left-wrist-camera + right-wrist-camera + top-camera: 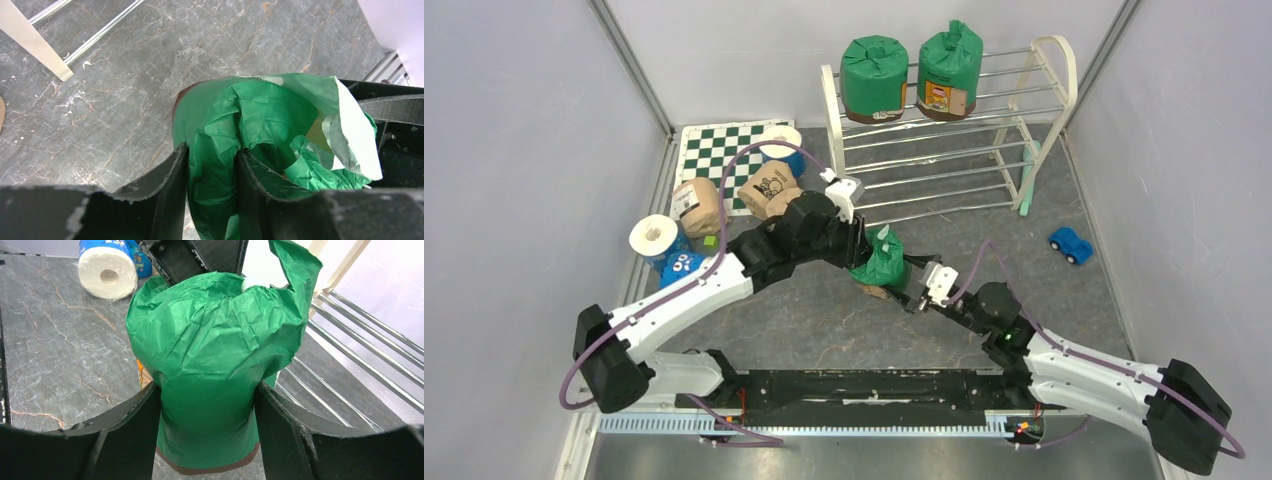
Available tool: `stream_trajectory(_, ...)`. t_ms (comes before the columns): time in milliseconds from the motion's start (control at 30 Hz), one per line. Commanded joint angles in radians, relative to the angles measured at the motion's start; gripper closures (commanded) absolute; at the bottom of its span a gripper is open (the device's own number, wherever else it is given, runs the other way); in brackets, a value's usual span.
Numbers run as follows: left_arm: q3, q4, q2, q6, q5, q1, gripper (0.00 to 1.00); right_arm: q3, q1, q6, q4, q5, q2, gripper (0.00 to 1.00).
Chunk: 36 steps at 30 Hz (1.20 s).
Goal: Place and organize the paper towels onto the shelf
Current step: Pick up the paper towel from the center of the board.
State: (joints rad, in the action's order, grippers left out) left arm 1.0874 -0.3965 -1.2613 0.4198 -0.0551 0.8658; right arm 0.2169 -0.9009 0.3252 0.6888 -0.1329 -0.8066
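Observation:
A green-wrapped paper towel roll hangs well above the floor between both arms, in front of the shelf. My left gripper is opening on the crumpled top of its wrapper. My right gripper is shut across the roll's body, one finger flat on each side. Two more green rolls stand on the shelf's top tier. Tan rolls and white-and-blue rolls lie on the floor at the left.
A green-and-white chessboard mat lies at the back left under some rolls. A small blue toy car sits on the floor right of the shelf. The shelf's lower chrome rods run close behind the held roll. Grey walls close in both sides.

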Motion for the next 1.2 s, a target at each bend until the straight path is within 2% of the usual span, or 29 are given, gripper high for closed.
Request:
stream_trajectory(0, 0.059, 0.108, 0.076, -0.013, -0.085, 0.047, 0.53, 0.039, -0.009, -0.021, 0.047, -0.014, 0.013, 0.49)
stream_trajectory(100, 0.052, 0.104, 0.103, -0.015, -0.034, 0.047, 0.39, 0.027, -0.010, -0.022, 0.053, 0.001, 0.026, 0.49)
stream_trajectory(333, 0.033, 0.114, 0.183, -0.027, 0.074, 0.045, 0.39, 0.014, -0.007, -0.018, 0.048, 0.056, 0.059, 0.54)
stream_trajectory(533, 0.008, 0.107, 0.280, -0.049, 0.235, 0.044, 0.28, 0.013, -0.003, -0.016, 0.038, 0.091, 0.094, 0.56)
stream_trajectory(767, -0.037, 0.070, 0.410, -0.122, 0.454, 0.042, 0.23, 0.043, 0.004, 0.011, -0.039, 0.190, 0.168, 0.59)
stream_trajectory(1000, -0.094, 0.014, 0.480, -0.195, 0.622, 0.033, 0.19, 0.192, 0.018, 0.081, -0.213, 0.361, 0.213, 0.60)
stream_trajectory(1167, -0.133, -0.003, 0.522, -0.236, 0.690, 0.018, 0.18, 0.324, 0.053, 0.136, -0.299, 0.466, 0.201, 0.62)
